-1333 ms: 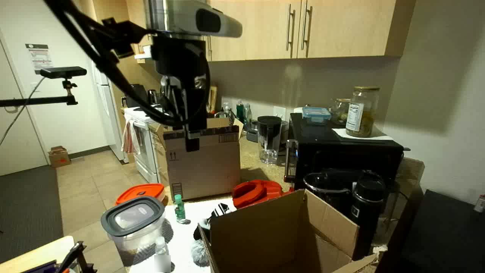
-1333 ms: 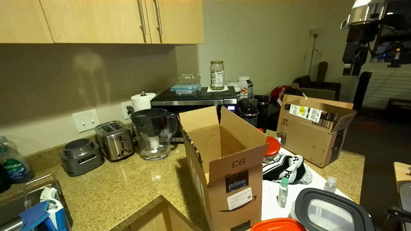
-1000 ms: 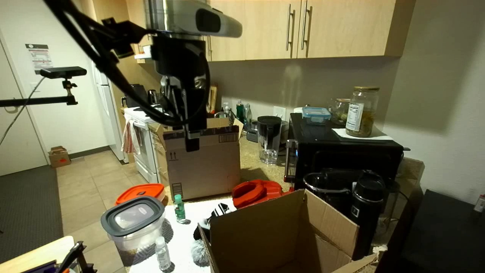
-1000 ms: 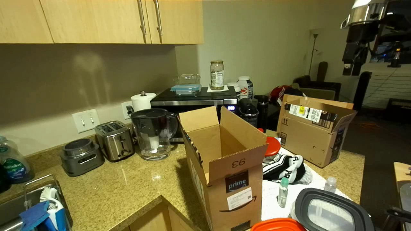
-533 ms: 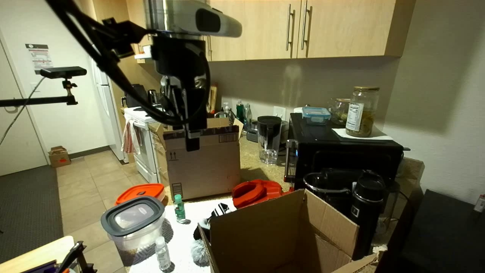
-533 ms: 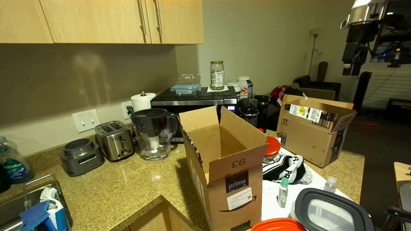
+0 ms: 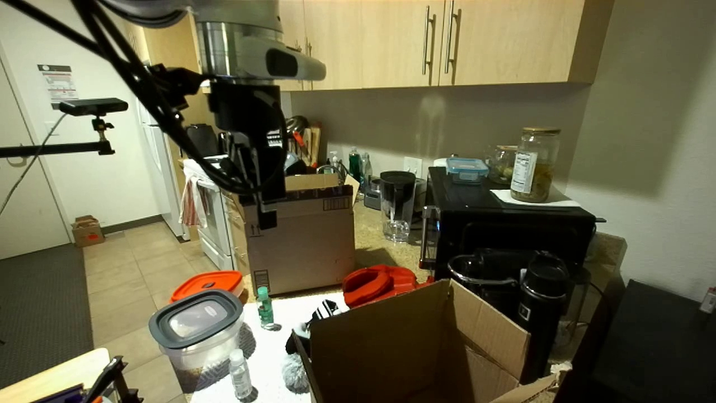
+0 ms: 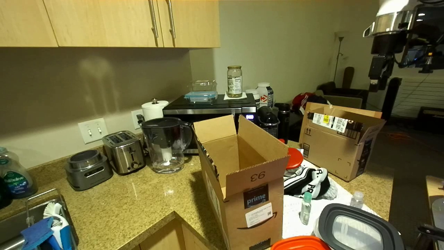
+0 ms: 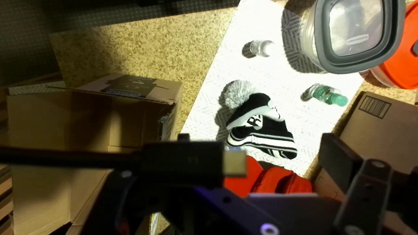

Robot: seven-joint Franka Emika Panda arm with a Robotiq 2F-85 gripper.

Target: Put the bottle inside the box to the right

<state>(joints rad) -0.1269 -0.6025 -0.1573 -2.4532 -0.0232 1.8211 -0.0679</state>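
Observation:
The bottle (image 7: 265, 310) is small and greenish with a green cap. It stands upright on a white mat in both exterior views (image 8: 305, 209). In the wrist view it shows at upper right (image 9: 323, 94), beyond my fingers. The box (image 7: 369, 341), brown and open-topped with raised flaps, stands at the lower right in an exterior view and at the right in an exterior view (image 8: 326, 149). In the wrist view it is at left (image 9: 88, 117). My gripper (image 7: 265, 207) hangs high above the mat, fingers wide apart and empty in the wrist view (image 9: 258, 147). It also shows in an exterior view (image 8: 374, 81).
A clear whitish bottle (image 7: 239, 376) stands near the grey-lidded container (image 7: 196, 322). A second open carton (image 7: 302, 246) stands behind the green bottle. A black and white hat (image 9: 261, 130) and red items (image 7: 377, 282) lie on the counter. A cable plug (image 9: 186, 161) crosses the wrist view.
My gripper has come down somewhat, moving slightly left in one exterior view. The bottle and the box have not moved.

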